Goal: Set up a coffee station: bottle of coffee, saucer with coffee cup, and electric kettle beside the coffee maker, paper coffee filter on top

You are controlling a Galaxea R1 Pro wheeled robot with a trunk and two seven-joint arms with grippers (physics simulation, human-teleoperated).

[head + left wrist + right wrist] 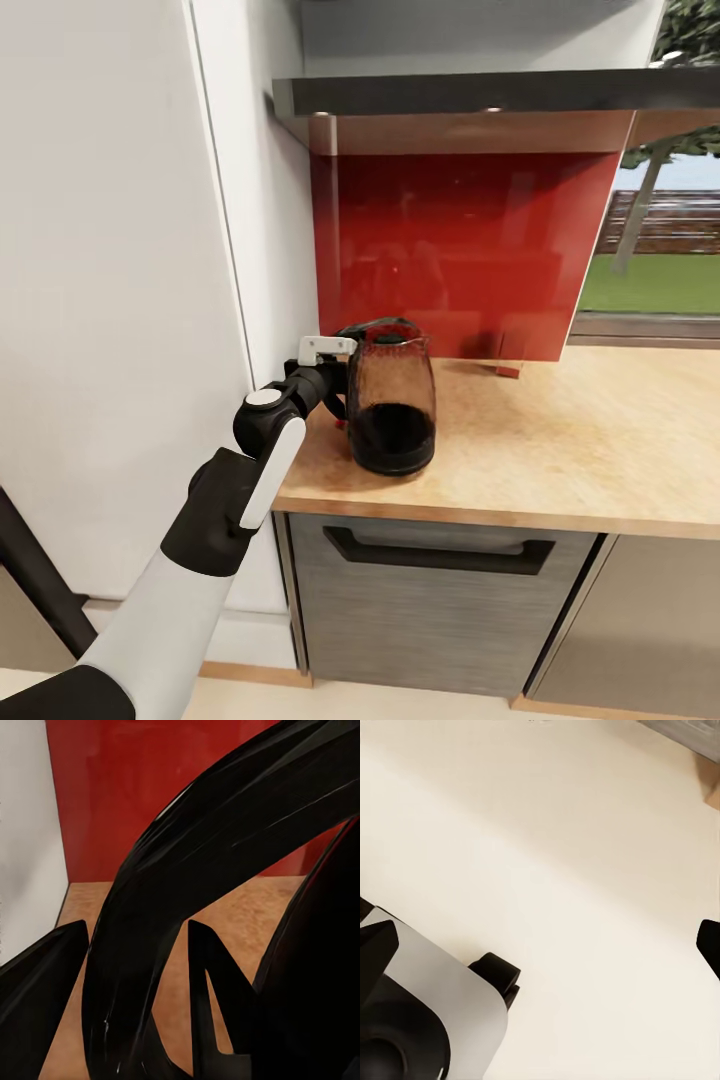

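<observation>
Spanning the head view, the kitchen countertop (600,440) runs as a light wood-grain surface under a glossy red backsplash (460,250) and a dark-edged open shelf (480,95), with a white tall panel (110,300) at its left end and a window onto grass (650,280) at the right. A grey drawer front (430,610) sits below the front edge. The electric kettle (392,400) stands upright near the countertop's left front corner. The left gripper (340,385) is at the kettle's handle side. The left wrist view adds close detail: the black handle arch (225,870) passes between the two fingers (210,982), clasped around it. The right wrist view shows pale floor (570,870) and part of the robot's base (427,1012); the right gripper's state cannot be told.
</observation>
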